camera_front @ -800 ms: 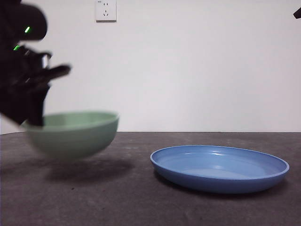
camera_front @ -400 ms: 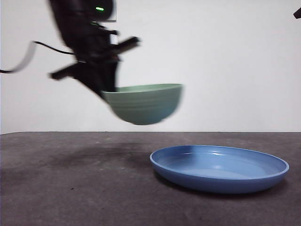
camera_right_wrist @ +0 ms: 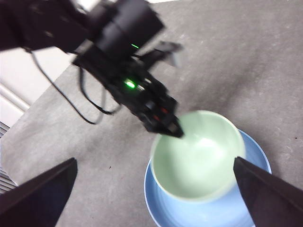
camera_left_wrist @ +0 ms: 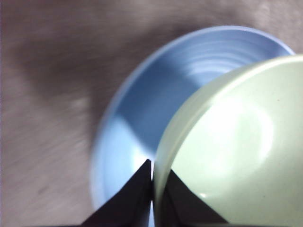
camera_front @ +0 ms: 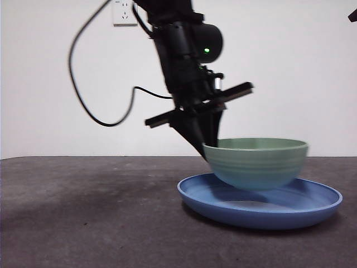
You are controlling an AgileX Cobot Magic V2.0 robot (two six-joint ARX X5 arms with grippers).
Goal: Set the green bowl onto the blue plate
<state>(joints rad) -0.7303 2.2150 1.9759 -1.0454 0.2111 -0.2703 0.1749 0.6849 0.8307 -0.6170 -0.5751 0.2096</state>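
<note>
The green bowl (camera_front: pixel 256 162) hangs upright just over the blue plate (camera_front: pixel 312 209), its base close to the plate's inside; whether they touch I cannot tell. My left gripper (camera_front: pixel 205 146) is shut on the bowl's near-left rim. In the left wrist view the two black jaws pinch the bowl's (camera_left_wrist: pixel 227 151) rim at the left gripper (camera_left_wrist: pixel 152 172), with the plate (camera_left_wrist: pixel 142 104) underneath. From high up, the right wrist view shows the bowl (camera_right_wrist: pixel 196 153) over the plate (camera_right_wrist: pixel 156 208) and the left gripper (camera_right_wrist: pixel 173 130). My right gripper (camera_right_wrist: pixel 154 196) is open, far above.
The dark grey table (camera_front: pixel 83 223) stretches out left of the plate. A white wall with a socket (camera_front: pixel 124 12) stands behind. The left arm's black cable (camera_front: pixel 89 106) loops down at the left. A black tip (camera_front: pixel 352 15) shows at the top right corner.
The left gripper has carried the bowl from the left of the table, up and rightward, then down to just over the plate. The plate has not moved.
</note>
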